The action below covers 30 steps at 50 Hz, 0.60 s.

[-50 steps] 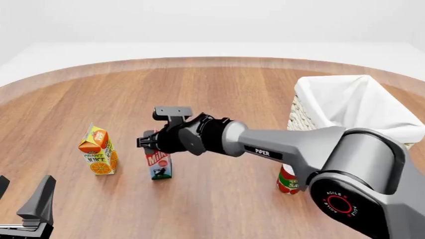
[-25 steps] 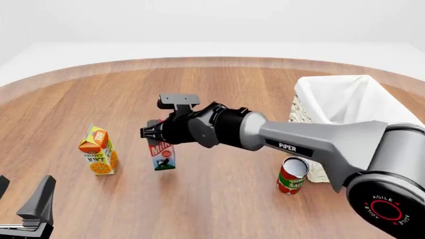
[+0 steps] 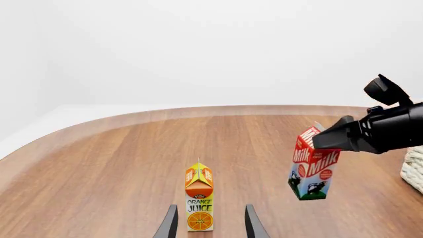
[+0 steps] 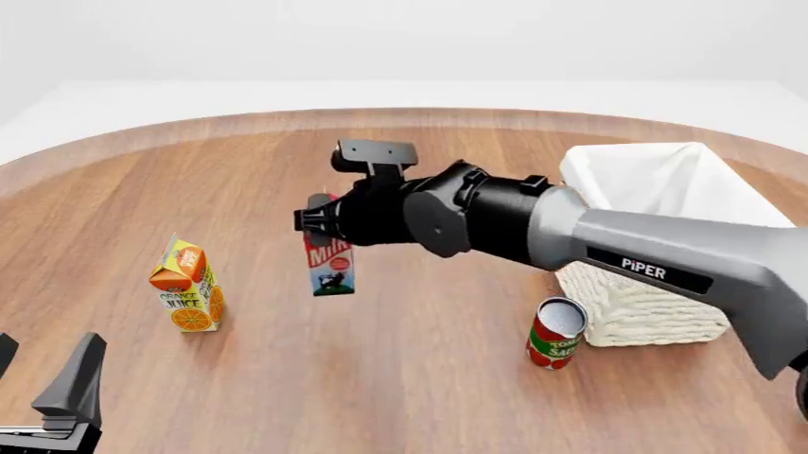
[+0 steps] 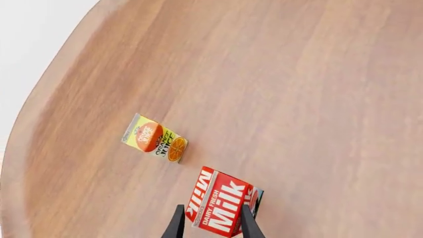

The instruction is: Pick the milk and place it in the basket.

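The milk, a red gable-top carton with white lettering, hangs tilted above the wooden table, clear of its surface. My right gripper is shut on the carton's top. The left wrist view shows the milk in the air with the right gripper on it, and the right wrist view shows the milk between the two fingers. The basket, white wicker with a white cloth lining, stands at the right. My left gripper sits open at the near left corner, holding nothing.
An orange juice carton stands upright left of the lifted milk, straight ahead of the left gripper. A red-green can stands just in front of the basket's near left corner. The round table's edge curves along the back.
The right gripper has lifted the milk off the table and carried it up and to the right, toward the basket. The left arm has stayed still.
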### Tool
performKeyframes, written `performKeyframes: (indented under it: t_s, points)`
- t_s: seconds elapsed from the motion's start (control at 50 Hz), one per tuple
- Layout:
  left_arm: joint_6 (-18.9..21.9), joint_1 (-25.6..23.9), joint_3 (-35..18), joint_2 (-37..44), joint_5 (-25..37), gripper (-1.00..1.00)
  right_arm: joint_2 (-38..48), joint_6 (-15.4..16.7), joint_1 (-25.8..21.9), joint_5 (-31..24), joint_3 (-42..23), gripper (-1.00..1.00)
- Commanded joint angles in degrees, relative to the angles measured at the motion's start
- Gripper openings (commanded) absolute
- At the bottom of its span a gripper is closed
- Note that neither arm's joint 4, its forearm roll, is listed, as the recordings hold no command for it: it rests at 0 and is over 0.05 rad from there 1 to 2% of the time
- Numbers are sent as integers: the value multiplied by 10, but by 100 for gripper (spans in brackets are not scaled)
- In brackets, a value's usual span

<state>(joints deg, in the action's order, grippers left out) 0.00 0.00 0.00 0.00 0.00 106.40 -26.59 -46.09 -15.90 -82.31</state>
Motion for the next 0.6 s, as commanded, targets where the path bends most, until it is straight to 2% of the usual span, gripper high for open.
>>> performKeyframes:
  t_s: [0.02,0.34,0.6]
  points:
    - [0,0,0,0,0,100,-68,8,23,-6,20,-100]
    - [0,0,0,0,0,100,-167,21,73,-20,68,-100]
    - [0,0,0,0,0,100,-227,31,117,-40,77,-100]
